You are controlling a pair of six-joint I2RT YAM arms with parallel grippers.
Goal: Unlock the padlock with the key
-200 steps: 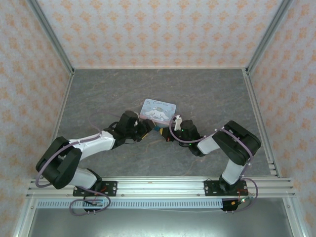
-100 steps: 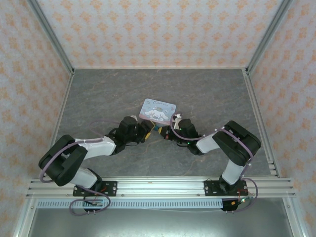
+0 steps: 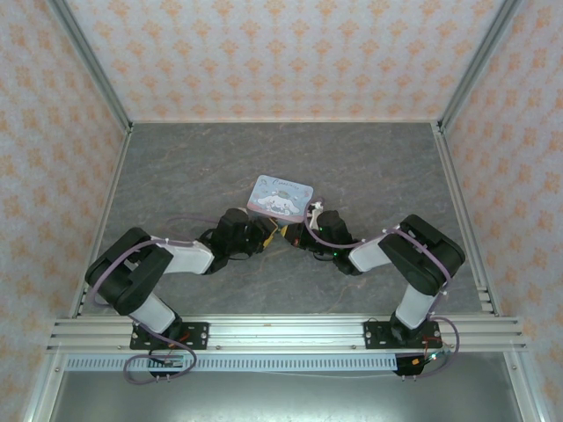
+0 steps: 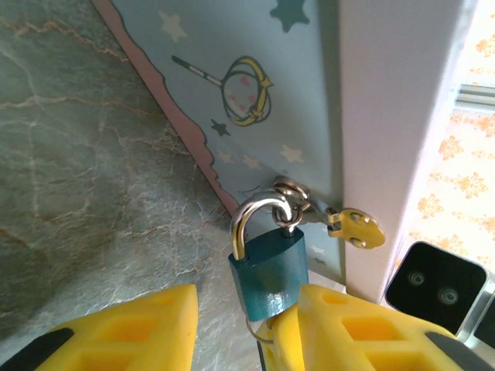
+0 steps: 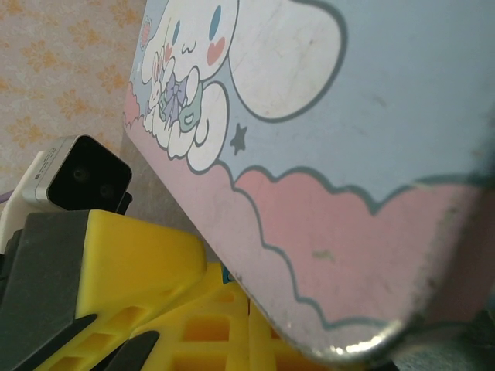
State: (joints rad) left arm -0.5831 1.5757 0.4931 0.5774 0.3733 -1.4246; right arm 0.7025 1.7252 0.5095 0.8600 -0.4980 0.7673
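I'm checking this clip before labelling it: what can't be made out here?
The padlock keyhole: left wrist view, underside turned away, low between fingers of the left gripper.
Whether the right gripper pinches anything: right wrist view, the blurred tin covers its fingertips.
Top view: padlock too small, crowded between both wrists.

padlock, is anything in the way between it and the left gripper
Nothing visible. In the left wrist view the padlock hangs from a ring on the tin, between the fingers of the left gripper: one finger sits at its body, only bare table shows in the gap to the other.
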